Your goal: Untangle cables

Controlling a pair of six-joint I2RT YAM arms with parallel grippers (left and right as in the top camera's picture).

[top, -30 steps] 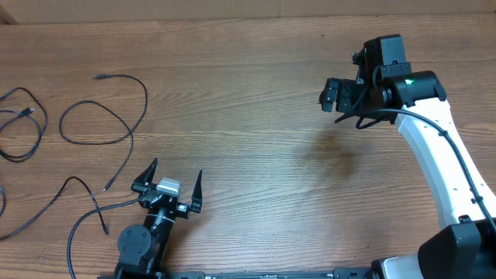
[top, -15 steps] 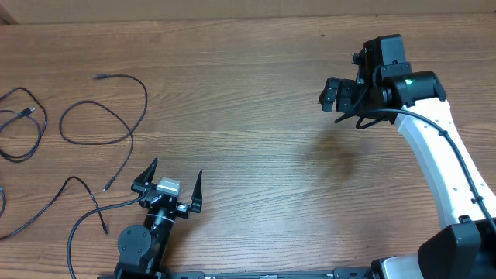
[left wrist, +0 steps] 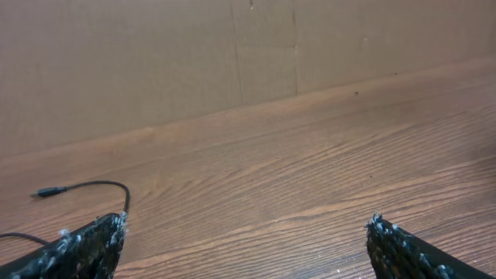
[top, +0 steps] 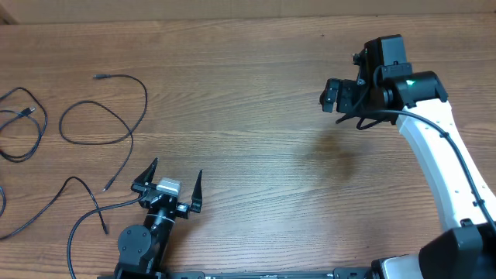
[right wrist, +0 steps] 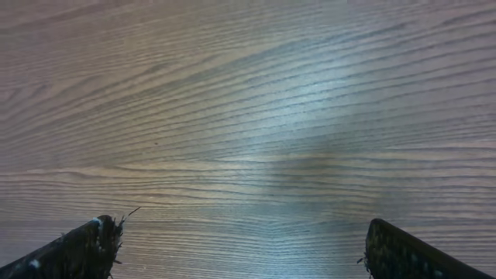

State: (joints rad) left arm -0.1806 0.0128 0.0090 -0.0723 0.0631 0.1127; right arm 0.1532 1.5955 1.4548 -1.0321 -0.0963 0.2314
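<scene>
Checking in from the remote station. In the overhead view the thin black cables with small silvery plug ends are all spread over the left side of the frame, lying flat on the brown wood-grain table. 1 cord loops around the upper left with a plug end pointing left. More strands cross each other at the far left edge, and I can't tell how many cords that bunch is. Another run snakes along the lower left, with 1 strand ending up just beside the left arm's wrist. Touching or not, I can't tell.

The left gripper sits at the bottom left of the overhead view with its 2 black fingers spread wide and nothing between them. Its own camera shows the same: the left gripper has 1 tip in each bottom corner and bare wood between. 1 of the cables arcs in at the lower left of that shot, below the tan cardboard wall.

The right gripper hangs at the upper right, well apart from every cord. From its wrist camera the right gripper is spread just as wide, gripping nothing, with only table under it.
</scene>
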